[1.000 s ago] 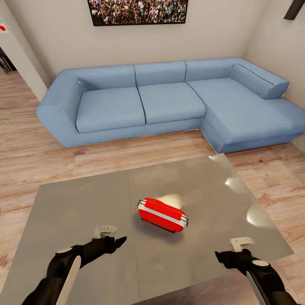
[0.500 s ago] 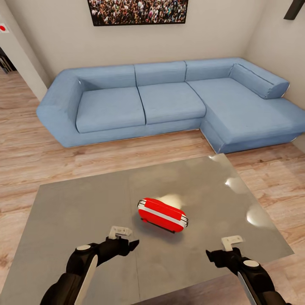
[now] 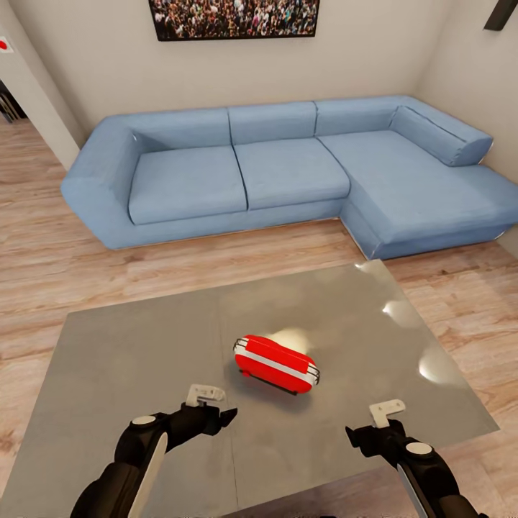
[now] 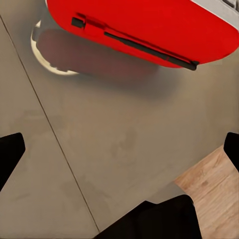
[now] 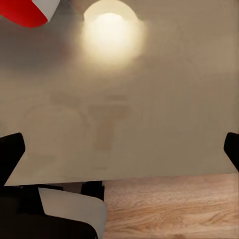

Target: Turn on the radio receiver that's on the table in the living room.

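Now left gripper (image 3: 216, 415) has closed in just short of the radio receiver (image 3: 276, 365) at mid-table (image 3: 129, 345), fingers spread wide; right gripper (image 3: 363, 439) also spread. No contact yet.

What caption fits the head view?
Both open grippers, left and right, hover over the grey table near the red radio.

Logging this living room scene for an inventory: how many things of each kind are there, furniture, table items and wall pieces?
Radio receiver: 1
Table: 1
Blue L-shaped sofa: 1
Crowd picture: 1
Dark wall piece, cut off by the frame edge: 1
White wall piece with a red dot: 1
Total: 6
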